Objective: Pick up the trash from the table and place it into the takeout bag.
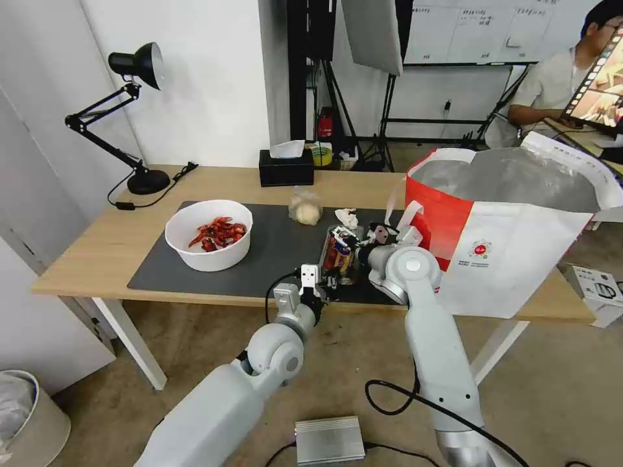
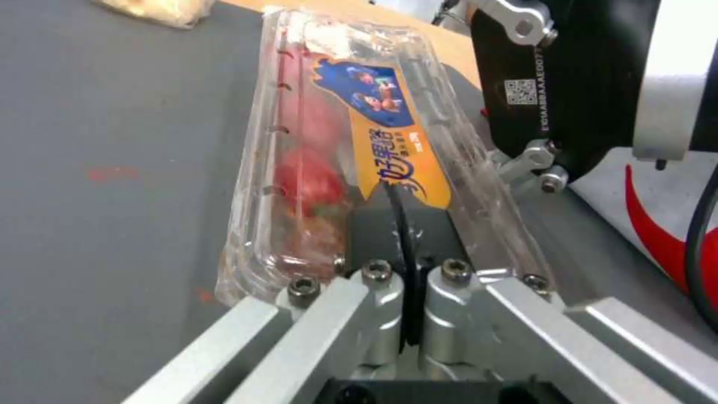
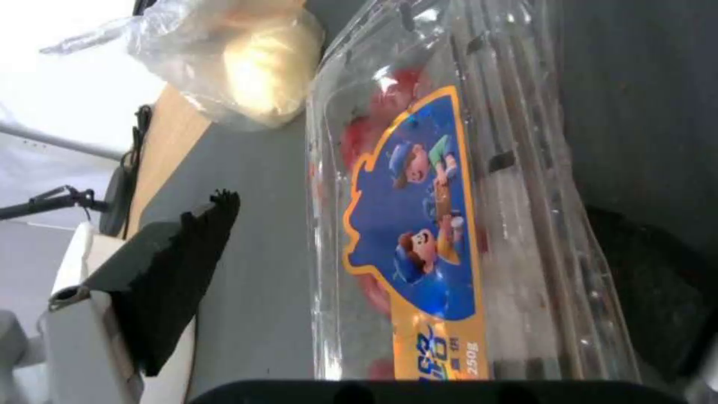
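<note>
The clear two-part tray (image 1: 337, 253) with red bits and a blue-and-orange label lies flat on the dark grey mat (image 1: 259, 259). My left gripper (image 1: 311, 275) is at its near end, and in the left wrist view the left gripper (image 2: 400, 219) is shut on the tray's (image 2: 359, 140) rim. My right gripper (image 1: 371, 237) is at the tray's far side, open, and the tray (image 3: 449, 224) lies between its fingers (image 3: 187, 252). Also on the mat are the white bowl of red shells (image 1: 207, 233), the bagged beige lump (image 1: 305, 209) and the crumpled tissue (image 1: 347, 217). The red-and-white takeout bag (image 1: 513, 227) stands open at the right.
A black tissue box (image 1: 285, 167) sits at the table's (image 1: 97, 246) back edge and a black desk lamp (image 1: 130, 130) at the back left. A grey box (image 1: 329, 440) and cables lie on the floor. A waste bin (image 1: 26, 415) stands at the lower left.
</note>
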### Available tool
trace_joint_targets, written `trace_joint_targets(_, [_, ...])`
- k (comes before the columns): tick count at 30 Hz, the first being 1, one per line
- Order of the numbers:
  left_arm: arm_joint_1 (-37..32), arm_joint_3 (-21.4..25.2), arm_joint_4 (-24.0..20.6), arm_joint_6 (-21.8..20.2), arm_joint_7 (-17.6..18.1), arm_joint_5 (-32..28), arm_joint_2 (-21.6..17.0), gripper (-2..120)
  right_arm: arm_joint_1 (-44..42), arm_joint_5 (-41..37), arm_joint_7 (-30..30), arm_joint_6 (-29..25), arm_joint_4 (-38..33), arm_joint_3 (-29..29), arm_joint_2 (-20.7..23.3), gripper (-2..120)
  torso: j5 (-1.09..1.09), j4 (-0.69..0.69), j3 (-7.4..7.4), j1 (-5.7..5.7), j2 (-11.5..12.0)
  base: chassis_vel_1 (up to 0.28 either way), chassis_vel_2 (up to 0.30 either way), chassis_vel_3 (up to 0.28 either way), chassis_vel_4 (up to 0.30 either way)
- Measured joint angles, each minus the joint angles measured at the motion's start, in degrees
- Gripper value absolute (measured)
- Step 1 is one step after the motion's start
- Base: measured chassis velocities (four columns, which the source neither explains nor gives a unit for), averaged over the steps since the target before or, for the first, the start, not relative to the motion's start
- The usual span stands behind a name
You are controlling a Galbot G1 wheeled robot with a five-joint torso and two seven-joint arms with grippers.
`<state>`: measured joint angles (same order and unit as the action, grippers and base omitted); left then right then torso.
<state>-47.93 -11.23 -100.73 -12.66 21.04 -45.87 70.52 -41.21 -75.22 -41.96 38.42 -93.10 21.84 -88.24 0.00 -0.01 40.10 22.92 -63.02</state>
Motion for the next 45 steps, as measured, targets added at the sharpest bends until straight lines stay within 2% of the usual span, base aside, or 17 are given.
trace_joint_targets(30, [-0.8, 0.4, -0.2, 0.3, 0.1, 0.5, 0.0, 0, -1.4, -0.7, -0.3, 0.2, -2.3, 1.1, 0.2, 100, 0.01, 0.01, 0.01, 0.00, 0.0, 0.000, 0.000, 0.000, 0.000])
trace_joint_targets(45, [-0.8, 0.5, -0.2, 0.3, 0.1, 0.5, 0.1, 0, -1.2, -0.9, 0.0, 0.4, -0.9, 1.3, -0.3, 100, -0.01, -0.01, 0.00, 0.00, 0.0, 0.000, 0.000, 0.000, 0.000])
